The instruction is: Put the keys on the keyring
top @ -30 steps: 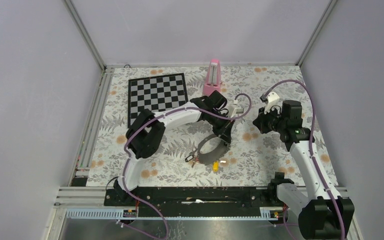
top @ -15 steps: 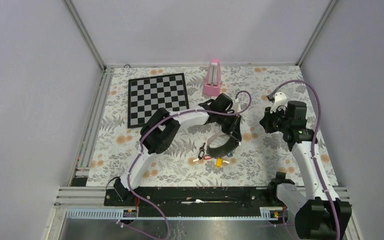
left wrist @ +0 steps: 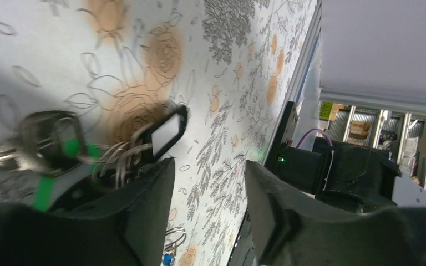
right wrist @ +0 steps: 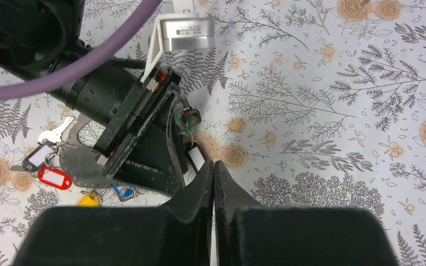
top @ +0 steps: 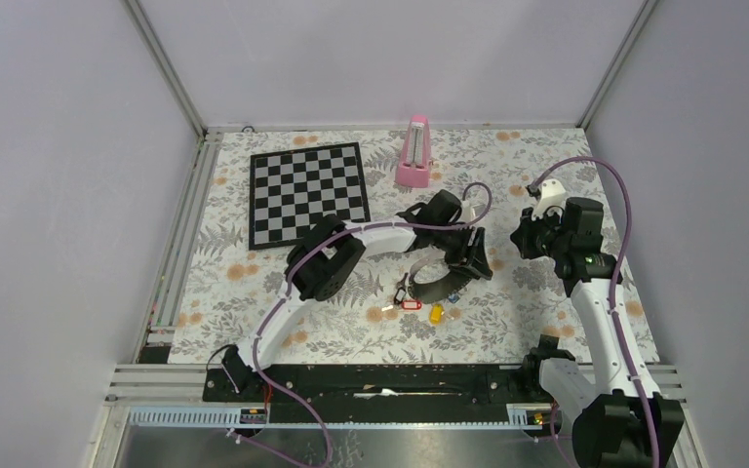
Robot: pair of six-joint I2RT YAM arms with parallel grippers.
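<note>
The left gripper [left wrist: 208,213] sits low over the table [top: 546,166], jaws apart and gripping nothing, with the black key [left wrist: 166,130] and green key [left wrist: 72,148] just beside one finger. The keyring [top: 427,290] lies by it, with the red key [top: 412,304] and yellow key [top: 436,313] at its near edge. The right gripper [right wrist: 213,183] hovers clenched and empty.

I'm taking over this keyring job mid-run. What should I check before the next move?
1. left gripper: jaws open, nothing between them: ok.
2. right gripper: jaws shut, empty: ok.
3. keyring in view beside left gripper: ok.
4. red key threaded on keyring: cannot tell.
5. black key close to left gripper: ok.
</note>
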